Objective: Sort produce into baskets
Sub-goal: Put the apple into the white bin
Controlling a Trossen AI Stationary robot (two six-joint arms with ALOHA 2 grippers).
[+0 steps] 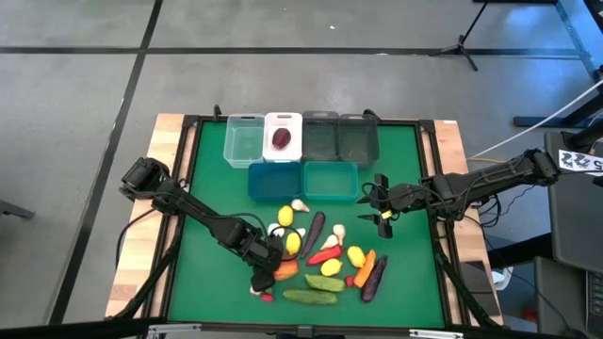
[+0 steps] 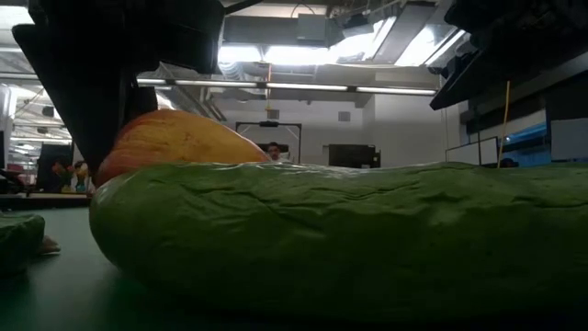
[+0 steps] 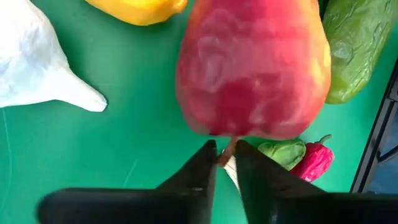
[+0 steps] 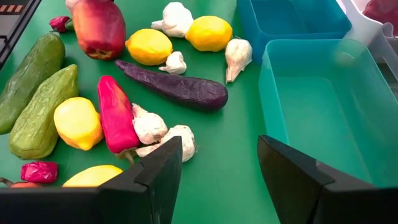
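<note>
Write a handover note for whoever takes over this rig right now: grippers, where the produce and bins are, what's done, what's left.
Left gripper: nearly shut, pinching the stem of a red peach in the pile, not lifted.
Right gripper: open, empty, hovering by the teal bin.
Done: one red fruit in the white bin.
Clear bin, two grey bins, blue bin and the teal one look empty.
Left: lemons, garlic, eggplant, cucumbers, peppers remain on the mat.

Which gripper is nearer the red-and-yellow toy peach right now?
Left. The left gripper is right at the red-and-yellow toy peach, its fingers nearly shut on the stem. The right gripper hovers open near the teal plastic bin, across the produce pile.
</note>
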